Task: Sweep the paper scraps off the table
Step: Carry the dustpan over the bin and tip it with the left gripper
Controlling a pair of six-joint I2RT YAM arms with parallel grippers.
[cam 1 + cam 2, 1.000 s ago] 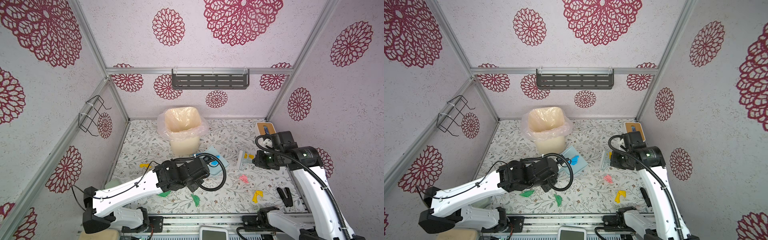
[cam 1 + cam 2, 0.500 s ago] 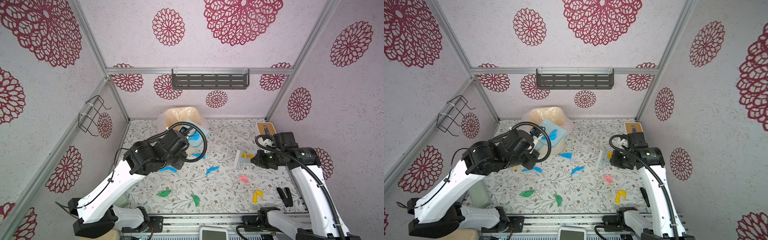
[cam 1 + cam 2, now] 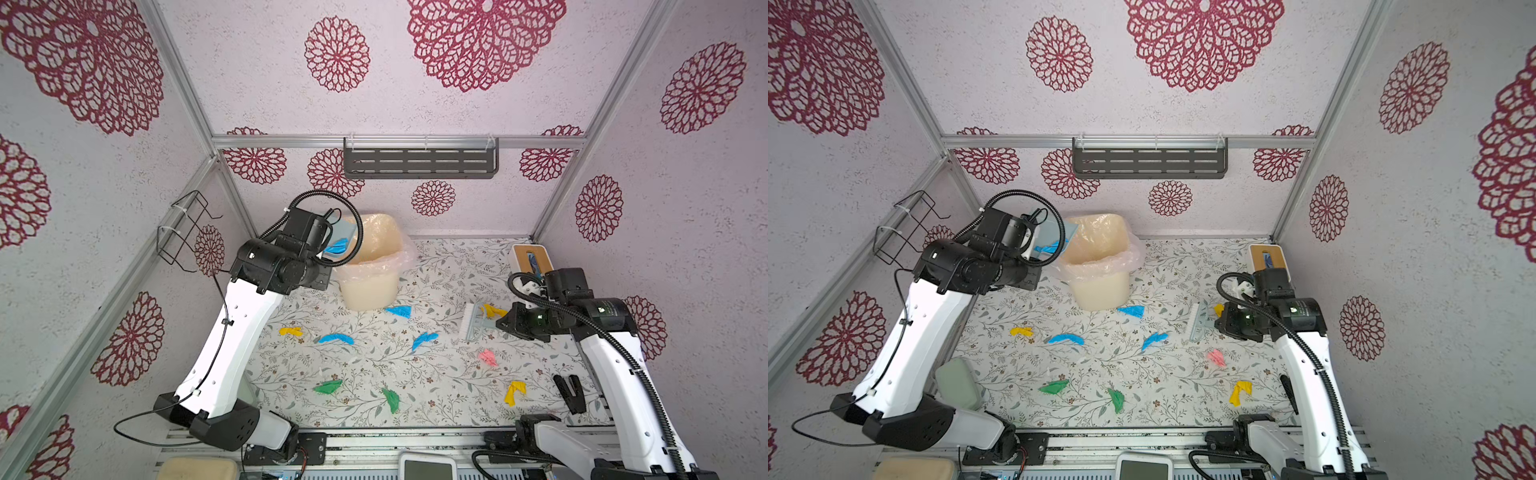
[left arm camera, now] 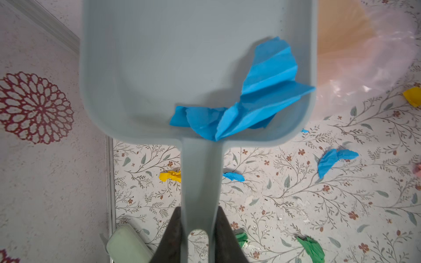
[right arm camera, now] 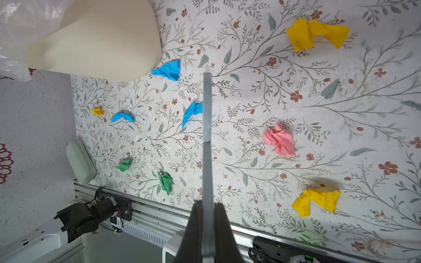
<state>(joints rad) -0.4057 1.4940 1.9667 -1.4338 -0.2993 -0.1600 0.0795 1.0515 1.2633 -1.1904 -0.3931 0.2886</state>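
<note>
Over by the far-left cream bag-lined bin (image 3: 368,291), the left gripper (image 4: 198,218) pinches the pale blue plastic dustpan (image 4: 182,57) with crumpled blue paper (image 4: 262,91) aboard, the right gripper (image 5: 208,205) clamps a flat pale brush (image 3: 473,322), and most coloured paper scraps (image 3: 336,338) litter the leaf-printed table (image 3: 449,266) – early days, I'd say.

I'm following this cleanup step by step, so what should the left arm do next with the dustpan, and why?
Probably swing the dustpan over the bin's opening and tip its front lip down. The left gripper is shut on the pan's handle, the blue paper scraps lie against the pan's back wall, and in the left wrist view the bin's opening shows beside the pan rather than under it.
</note>
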